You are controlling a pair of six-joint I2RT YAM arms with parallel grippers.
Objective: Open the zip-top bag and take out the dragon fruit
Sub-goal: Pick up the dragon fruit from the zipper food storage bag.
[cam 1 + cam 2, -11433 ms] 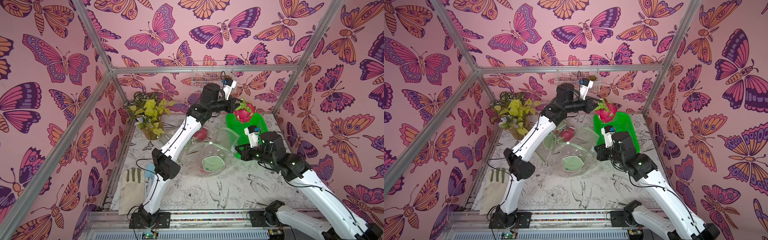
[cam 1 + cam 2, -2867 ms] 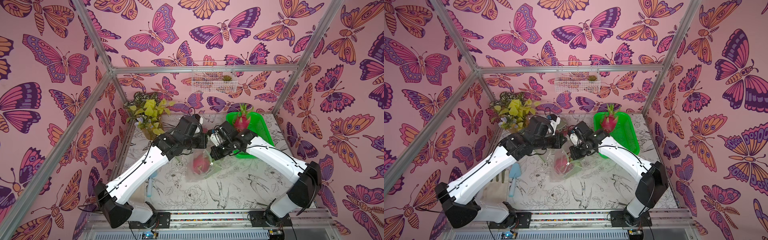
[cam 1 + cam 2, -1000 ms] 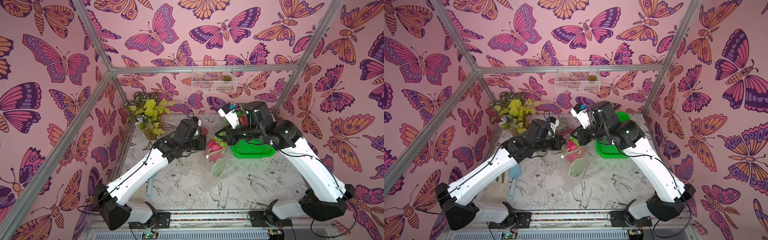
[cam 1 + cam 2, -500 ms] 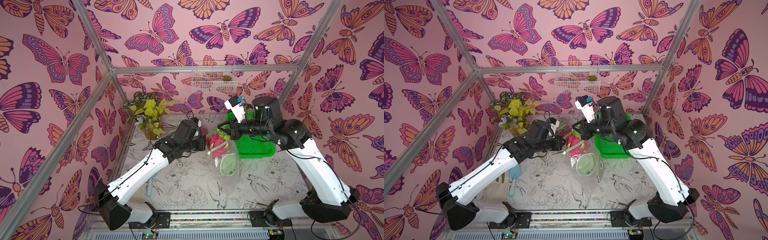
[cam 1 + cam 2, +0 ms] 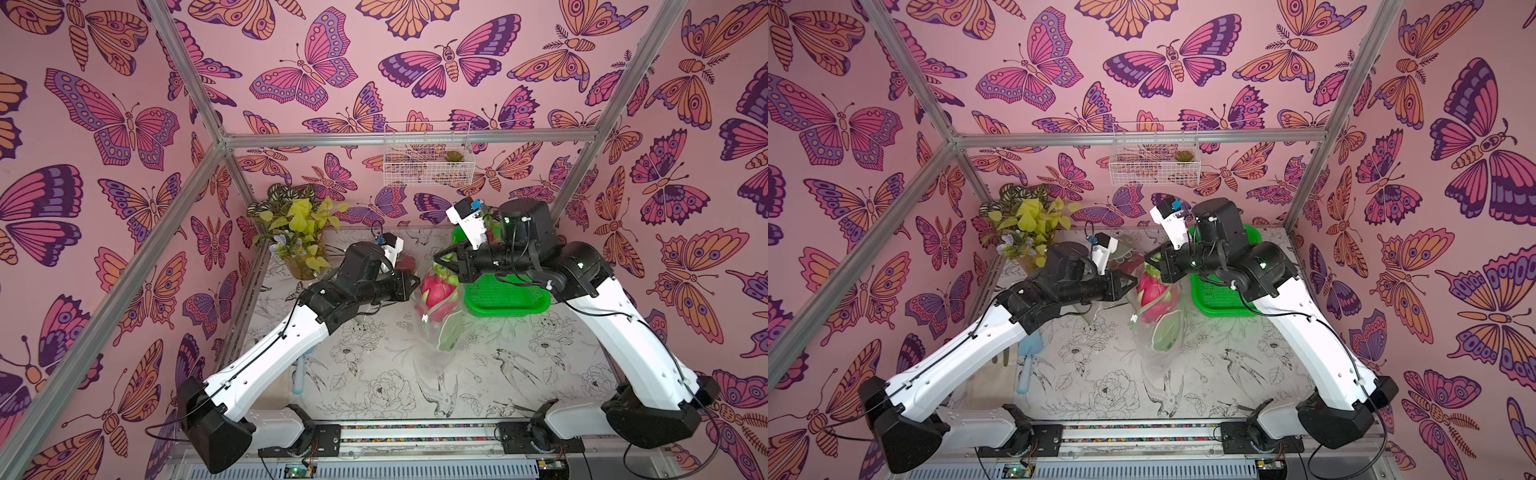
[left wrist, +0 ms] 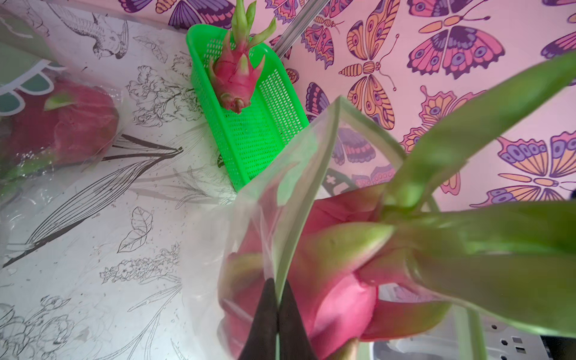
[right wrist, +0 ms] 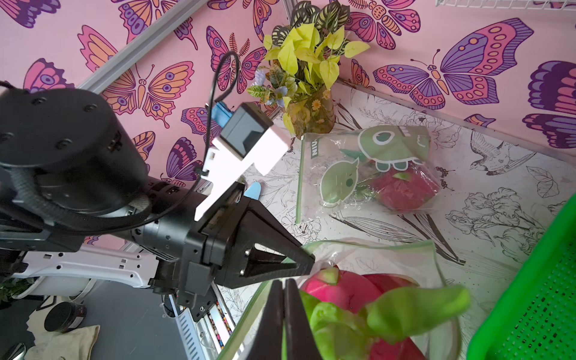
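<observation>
A clear zip-top bag [image 5: 442, 328] with a green zip rim [image 6: 299, 218] hangs above the table, pulled open between both grippers. My left gripper [image 5: 415, 283] [image 6: 277, 282] is shut on one side of the rim. My right gripper [image 5: 436, 259] [image 7: 284, 282] is shut on the opposite side. A magenta dragon fruit [image 5: 436, 291] [image 5: 1152, 295] with green scales sits in the bag's mouth, its leafy tips poking out. A second dragon fruit [image 6: 235, 74] lies in the green basket [image 5: 503, 299]. A redder one [image 7: 402, 187] lies in another printed bag [image 7: 374, 162] at the back.
A potted yellow-green plant [image 5: 297, 232] stands in the back left corner. A blue trowel [image 5: 1027, 353] lies by the left edge. A white wire basket [image 5: 428, 153] hangs on the back wall. The green basket is right behind my right wrist.
My right gripper has risen a little with its side of the rim. The bag has swung and turned beneath it and hangs straighter. My left gripper has come down and moved left.
</observation>
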